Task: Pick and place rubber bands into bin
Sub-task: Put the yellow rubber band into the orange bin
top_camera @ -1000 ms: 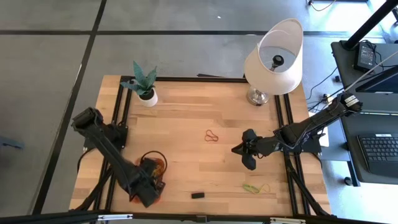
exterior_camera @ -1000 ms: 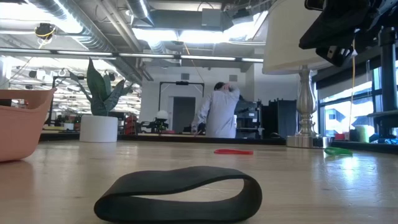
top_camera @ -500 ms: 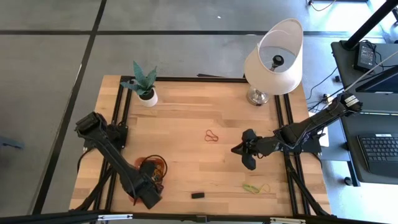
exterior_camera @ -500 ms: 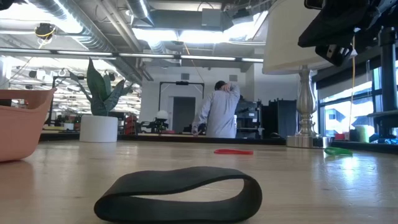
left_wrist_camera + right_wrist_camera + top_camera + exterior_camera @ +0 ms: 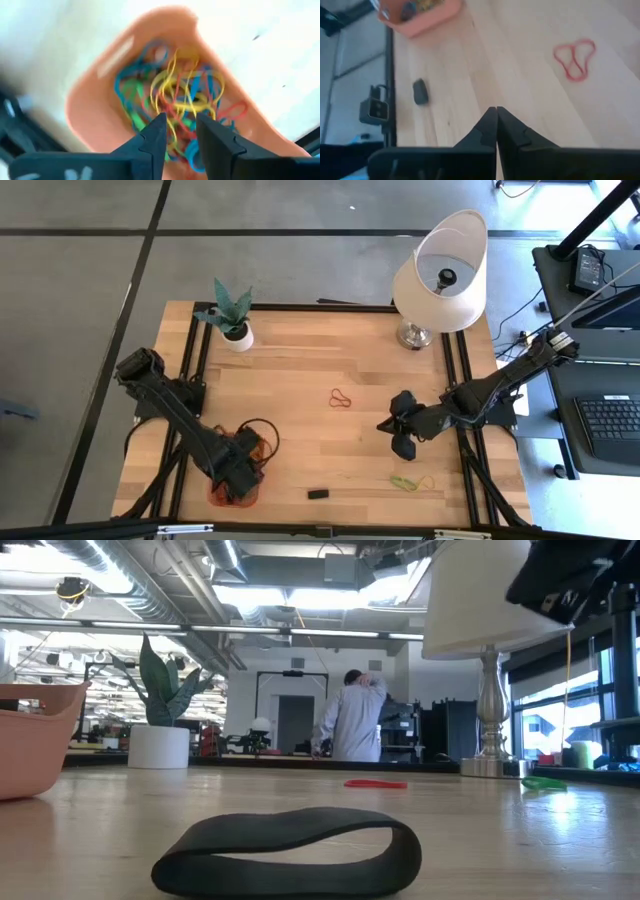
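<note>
The orange bin (image 5: 232,494) stands near the table's near left corner, holding many coloured rubber bands (image 5: 175,95). My left gripper (image 5: 180,120) hangs open above it, pointing straight down, with nothing between its fingers. In the high view this gripper (image 5: 240,466) covers the bin's far part. A red rubber band (image 5: 341,397) lies flat mid-table, and a green and yellow one (image 5: 412,481) lies near the near right. My right gripper (image 5: 496,109) is shut and empty. It hovers right of the red band (image 5: 575,59).
A small black piece (image 5: 318,494) lies by the near edge, right of the bin. A potted plant (image 5: 236,330) stands at the far left and a lamp (image 5: 440,275) at the far right. A person (image 5: 350,720) stands in the room behind.
My left gripper first went a little toward the near edge, then back toward the far edge over the bin. It rolled about its downward-pointing axis on the way. The bands on the table lie where they were.
</note>
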{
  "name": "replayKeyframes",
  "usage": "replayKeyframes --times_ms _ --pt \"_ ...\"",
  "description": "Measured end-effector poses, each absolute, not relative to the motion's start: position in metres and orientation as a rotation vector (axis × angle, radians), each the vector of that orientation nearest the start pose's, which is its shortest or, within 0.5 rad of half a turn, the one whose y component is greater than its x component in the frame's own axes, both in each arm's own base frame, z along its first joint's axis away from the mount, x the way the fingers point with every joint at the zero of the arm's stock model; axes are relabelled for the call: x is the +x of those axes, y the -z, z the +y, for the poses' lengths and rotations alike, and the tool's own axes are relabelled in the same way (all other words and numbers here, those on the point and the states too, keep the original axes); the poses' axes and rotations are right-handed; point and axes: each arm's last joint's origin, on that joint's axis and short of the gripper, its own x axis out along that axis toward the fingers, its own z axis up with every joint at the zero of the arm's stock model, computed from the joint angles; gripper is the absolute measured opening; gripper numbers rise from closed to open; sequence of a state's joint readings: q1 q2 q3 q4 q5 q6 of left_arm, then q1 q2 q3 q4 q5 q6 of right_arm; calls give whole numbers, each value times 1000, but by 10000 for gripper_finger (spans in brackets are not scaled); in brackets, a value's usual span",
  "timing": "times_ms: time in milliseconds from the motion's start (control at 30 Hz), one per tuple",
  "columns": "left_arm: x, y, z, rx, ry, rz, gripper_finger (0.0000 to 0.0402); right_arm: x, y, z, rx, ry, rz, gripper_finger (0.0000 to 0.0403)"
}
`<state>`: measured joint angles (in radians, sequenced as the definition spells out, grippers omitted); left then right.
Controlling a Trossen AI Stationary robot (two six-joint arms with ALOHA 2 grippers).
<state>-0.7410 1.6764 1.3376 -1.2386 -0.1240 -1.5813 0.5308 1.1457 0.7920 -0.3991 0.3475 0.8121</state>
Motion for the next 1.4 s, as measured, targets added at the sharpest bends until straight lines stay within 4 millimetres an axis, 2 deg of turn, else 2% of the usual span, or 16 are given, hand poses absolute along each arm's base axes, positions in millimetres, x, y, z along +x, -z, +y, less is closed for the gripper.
replayKeyframes --times_ms 167,333,467,733,967,1100,1233,1333,1400 --pt "232 -253 -181 -375 -510 1353 72 208 -265 130 476 192 938 2" --pt "243 -253 -166 -205 -371 1397 40 216 -260 164 486 248 1268 2" --pt "250 -253 -156 -98 -289 1416 9 220 -245 191 522 253 1508 7" --pt "260 -258 -155 118 -96 1289 2 209 -208 221 520 434 1702 39" --pt "243 -262 -141 46 15 1057 2 186 -176 227 533 544 1783 86" --pt "231 -263 -134 -10 36 967 3 176 -156 223 543 557 1778 116" --pt "227 -268 -131 -31 45 924 3 170 -136 218 586 572 1758 142" --pt "229 -270 -132 -37 40 894 3 166 -126 212 618 565 1748 150" --pt "230 -270 -132 -41 36 879 3 164 -120 209 634 559 1745 141"
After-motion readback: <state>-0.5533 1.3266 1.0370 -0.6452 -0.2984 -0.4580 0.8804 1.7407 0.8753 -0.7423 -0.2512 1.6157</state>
